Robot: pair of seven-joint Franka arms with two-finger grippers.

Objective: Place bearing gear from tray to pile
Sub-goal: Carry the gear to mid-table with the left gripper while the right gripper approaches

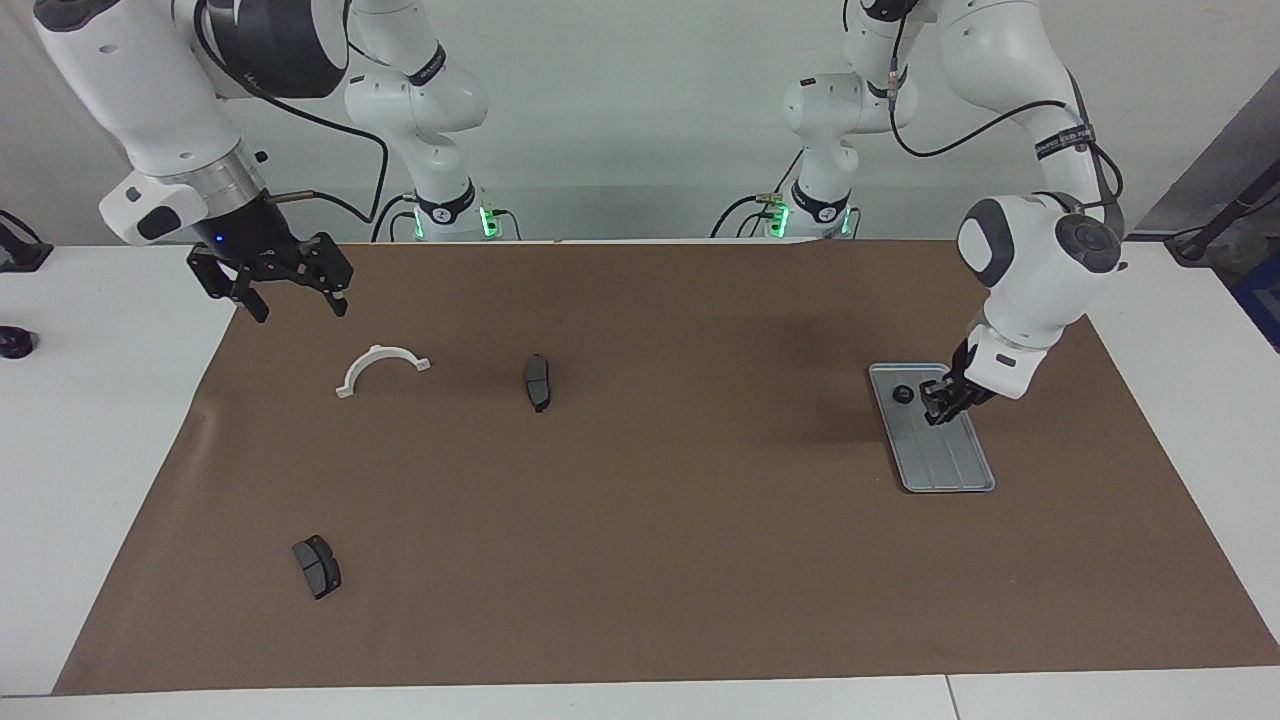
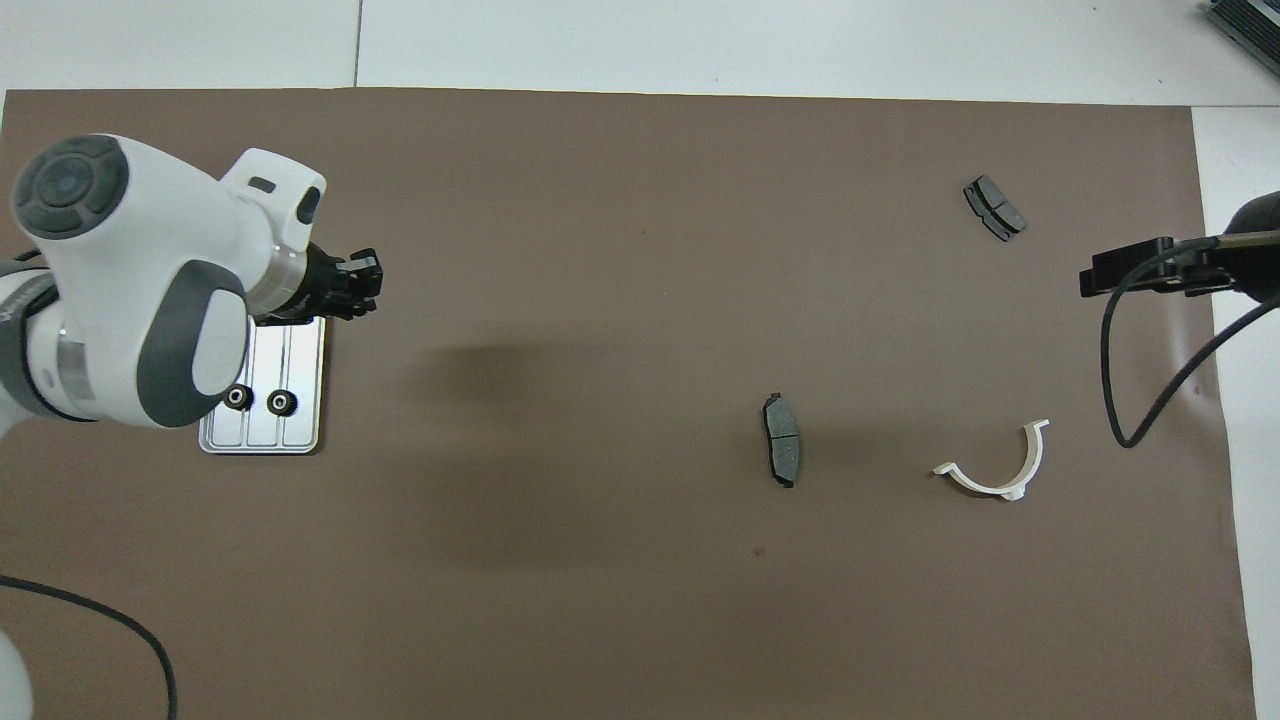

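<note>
The silver-grey ridged tray (image 1: 948, 462) lies on the brown mat toward the left arm's end of the table; it also shows in the overhead view (image 2: 302, 350). Two small black bearing gears (image 2: 237, 398) (image 2: 281, 401) sit side by side in the tray's end nearer the robots. In the facing view only one gear (image 1: 902, 394) shows; the other is hidden by the hand. My left gripper (image 1: 940, 408) is raised above the mat, just past the tray's edge; it also shows in the overhead view (image 2: 352, 290). My right gripper (image 1: 297, 303) is open and empty, raised over the mat's edge at the right arm's end, where that arm waits.
A white curved bracket (image 1: 382, 366) lies on the mat under the right gripper's side. One dark brake pad (image 1: 538, 382) lies near the middle of the mat. Another brake pad (image 1: 317, 566) lies farther from the robots. No pile of parts shows.
</note>
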